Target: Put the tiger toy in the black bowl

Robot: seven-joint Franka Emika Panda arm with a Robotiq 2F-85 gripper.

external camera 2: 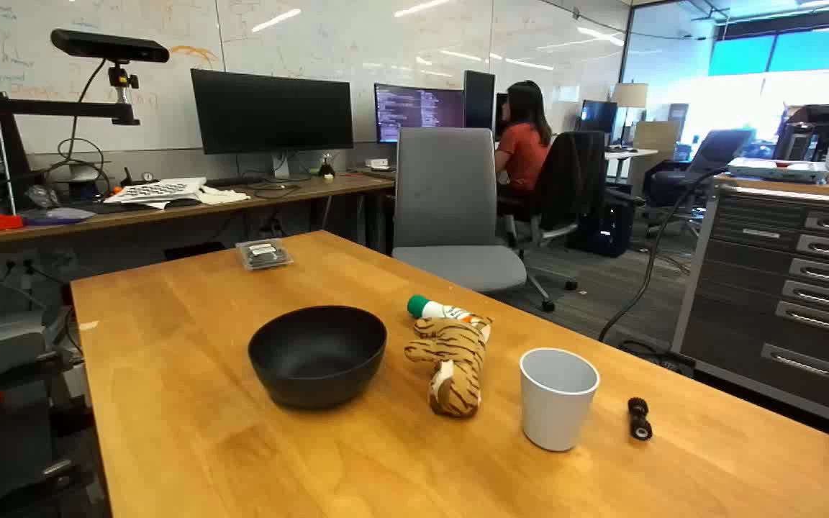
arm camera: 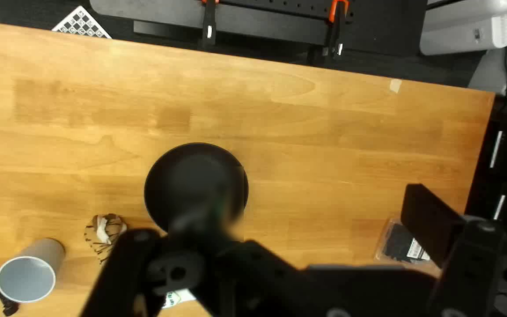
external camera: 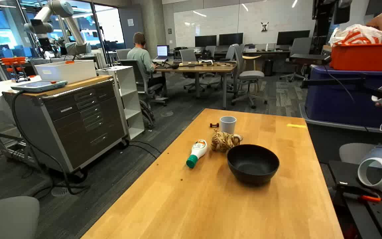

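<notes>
The tan tiger toy with dark stripes lies on the wooden table beside the black bowl, in both exterior views (external camera: 224, 141) (external camera 2: 458, 363). In the wrist view the toy (arm camera: 104, 231) shows at lower left, partly hidden behind a gripper part. The round black bowl stands upright in both exterior views (external camera: 253, 167) (external camera 2: 317, 360) and nothing shows inside it. It also shows in the wrist view (arm camera: 187, 176), left of centre. My gripper (arm camera: 313, 193) is open, with table visible between its fingers, high above the table. Its left finger is blurred over the bowl. Only the first exterior view shows the gripper.
A grey-white cup (external camera 2: 558, 403) stands close to the toy. A white bottle with a green cap (external camera: 197, 151) lies on its side beside the toy. A small dark dumbbell-shaped piece (external camera 2: 639, 419) lies by the cup. A clear box (external camera 2: 263, 254) lies near a table end.
</notes>
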